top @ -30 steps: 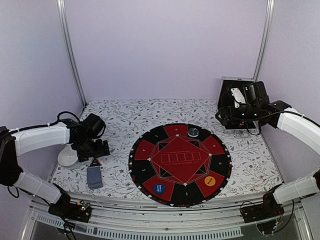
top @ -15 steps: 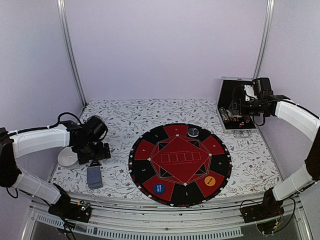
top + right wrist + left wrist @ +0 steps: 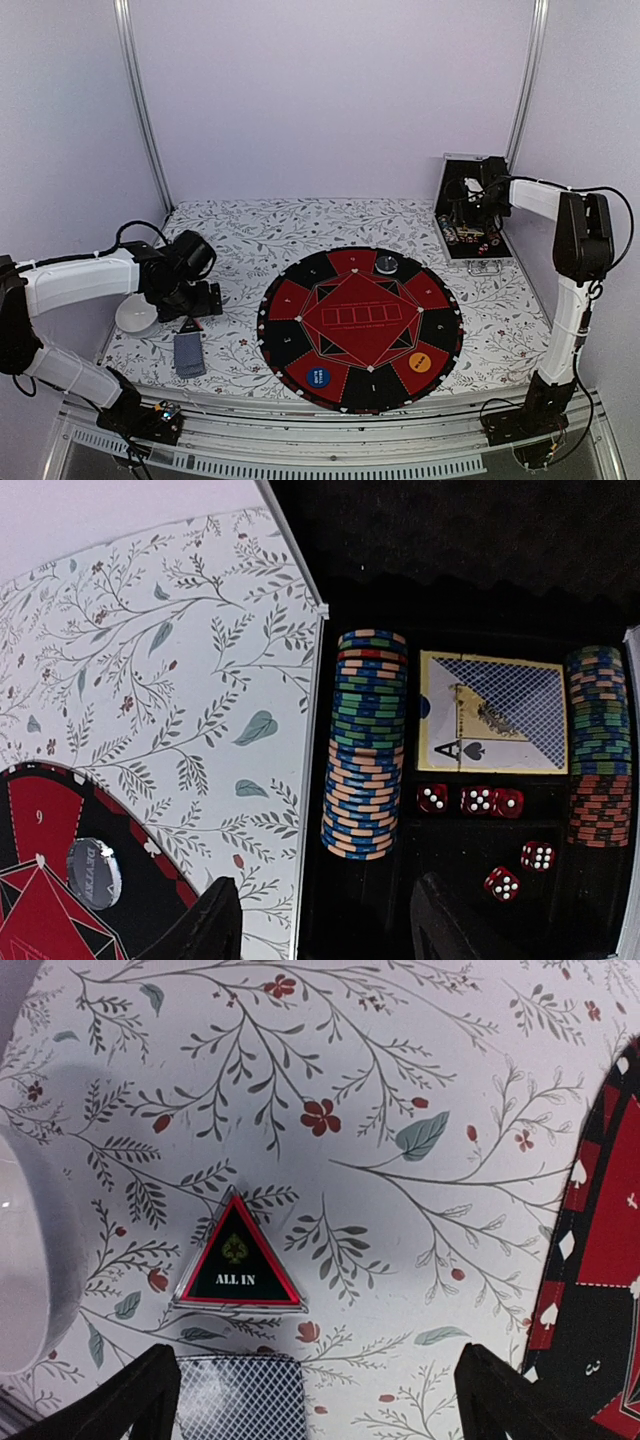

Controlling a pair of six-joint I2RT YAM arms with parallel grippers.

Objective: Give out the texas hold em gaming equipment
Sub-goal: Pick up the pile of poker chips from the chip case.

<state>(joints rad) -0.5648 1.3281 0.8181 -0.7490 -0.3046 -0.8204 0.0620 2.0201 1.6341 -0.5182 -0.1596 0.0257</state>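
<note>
floral cloth [image 3: 240,235] is spread over the table. at the far left a pale dish [image 3: 135,314] is set near the cloth's edge, and just beside it the left gripper [image 3: 192,300] is held low over the cloth. in the left wrist view the left gripper [image 3: 320,1355] is seen with its two dark fingers spread wide and nothing between them. under it a black triangular token [image 3: 238,1268], edged in red and lettered "all in", is laid flat. a deck of playing cards [image 3: 240,1398] is laid just nearer the arm bases, grey-blue cross-hatched back upward. whether deck and token touch cannot be told; neither is touched by the fingers

in the middle a round red and black mat [image 3: 360,328] is laid. on its near rim a blue marker disc [image 3: 318,377] and, further right, an orange marker disc [image 3: 420,362] are set well apart. a silvery dealer button [image 3: 386,264] is set on its far rim

at the far right an open black case [image 3: 442,195] is placed in the back corner, and the right gripper [image 3: 470,205] is held over it. in the right wrist view the right gripper [image 3: 325,885] is shown with fingers partly open and empty. inside the case two rows of striped poker chips [image 3: 365,745] are packed on edge, a second card deck [image 3: 490,712] is lodged between them, and red dice [image 3: 475,800] are scattered beside that deck, toward the gripper
</note>
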